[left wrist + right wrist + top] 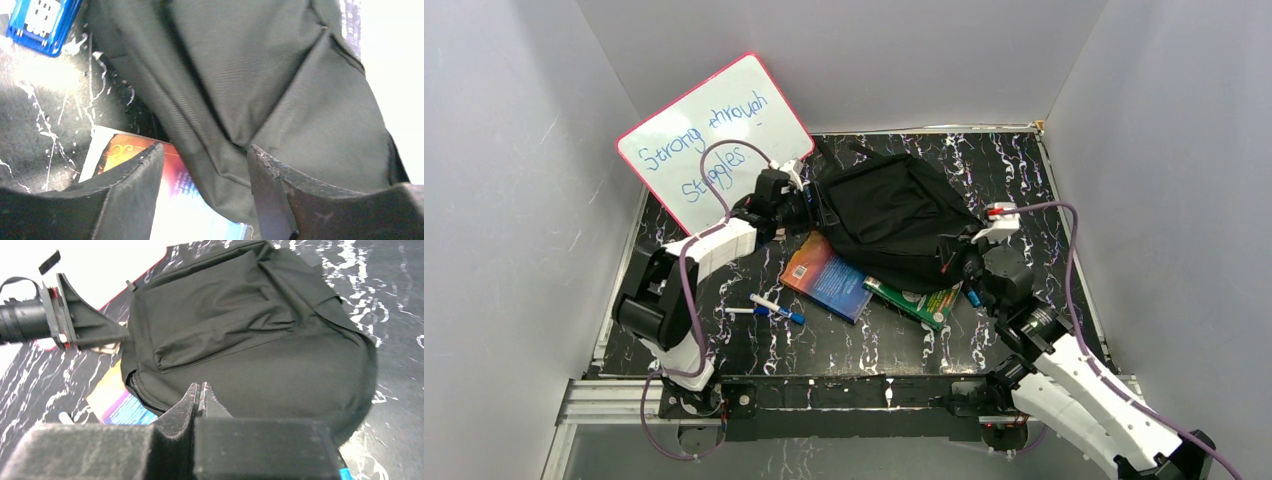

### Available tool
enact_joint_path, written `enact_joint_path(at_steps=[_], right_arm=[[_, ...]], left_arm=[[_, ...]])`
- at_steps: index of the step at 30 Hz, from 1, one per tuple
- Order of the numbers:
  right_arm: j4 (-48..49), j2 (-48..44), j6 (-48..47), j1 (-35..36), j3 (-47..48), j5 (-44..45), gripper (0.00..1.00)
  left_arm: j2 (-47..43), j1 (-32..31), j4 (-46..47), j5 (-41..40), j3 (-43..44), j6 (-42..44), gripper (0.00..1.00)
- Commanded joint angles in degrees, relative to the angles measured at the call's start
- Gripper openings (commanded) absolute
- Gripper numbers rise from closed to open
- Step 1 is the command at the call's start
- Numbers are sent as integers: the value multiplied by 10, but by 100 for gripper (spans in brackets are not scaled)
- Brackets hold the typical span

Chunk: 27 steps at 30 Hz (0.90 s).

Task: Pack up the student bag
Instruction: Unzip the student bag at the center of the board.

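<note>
While the left pincer (pixel 205 150) gapes at the student bag (pixel 894 215), the right pincer (pixel 200 387) hangs low, shut.

Student bag (pixel 892 215) hides the upper parts of blue-orange book (pixel 826 278) and green book (pixel 916 301); blue object (pixel 45 27), cropped at left-wrist view's corner, stays unidentifiable.

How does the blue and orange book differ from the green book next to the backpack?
Colour: the blue and orange book fades from orange to blue, while the green book is dark green. Position: in the top view the blue and orange book lies left of the green book and shows more cover. Both lie flat, partly under the student bag.
</note>
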Motion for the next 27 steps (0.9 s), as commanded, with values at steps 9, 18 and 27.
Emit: enact_joint_path(at_steps=[9,18,27], right_arm=[[104,63,-55,-3,31,-171,0],[35,33,16,-3,29,-112,0],[27,10,37,-3,13,-126,0]], left_arm=[[-144,-36,140,150,-59,197,60],[-147,-164,118,219,-69,535,58],[-153,-222,91,265,-86,706,54]])
